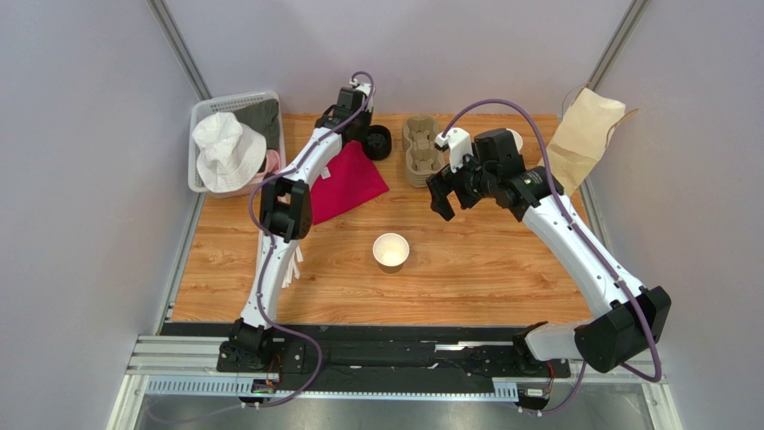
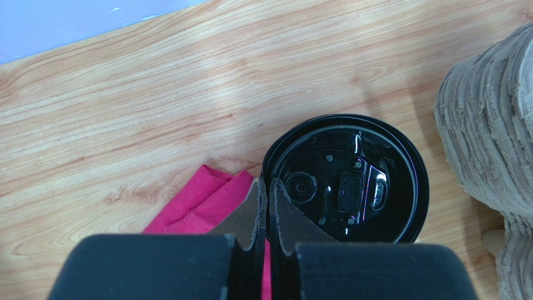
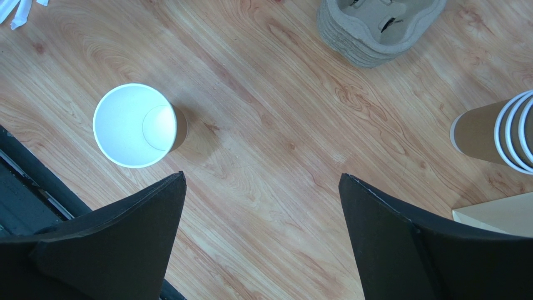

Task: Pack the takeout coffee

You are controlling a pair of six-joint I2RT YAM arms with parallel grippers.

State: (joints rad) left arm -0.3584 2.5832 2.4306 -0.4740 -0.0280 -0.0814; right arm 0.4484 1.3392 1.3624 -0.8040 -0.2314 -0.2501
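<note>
The paper cup [image 1: 391,251] stands upright and open-topped near the middle of the wooden counter [image 1: 484,287], white inside and brown outside, well apart from both arms. Its mate, a round black lid [image 2: 350,181], sits far back on the counter, just left of a grey pulp cup carrier [image 1: 421,150] and touching the corner of a pink cloth [image 1: 350,179] that lies spread beside it. The left arm reaches all the way back there. The left gripper [image 2: 268,187] has its jaws pressed together right at the lid's near-left rim, over the cloth's edge; I cannot tell whether the rim is caught between them or they merely sit against it. The right gripper [image 3: 263,177] hangs above bare wood just right of the carrier, jaws spread wide with nothing between them. From its wrist view a stack of brown paper cups [image 3: 494,131] lies on its side off to the right. A tan paper bag [image 1: 583,134] leans at the far right corner. At the far left a white basket [image 1: 202,116] holds a white hat [image 1: 229,148], and a few thin white sticks [image 1: 291,264] lie by the left arm.
</note>
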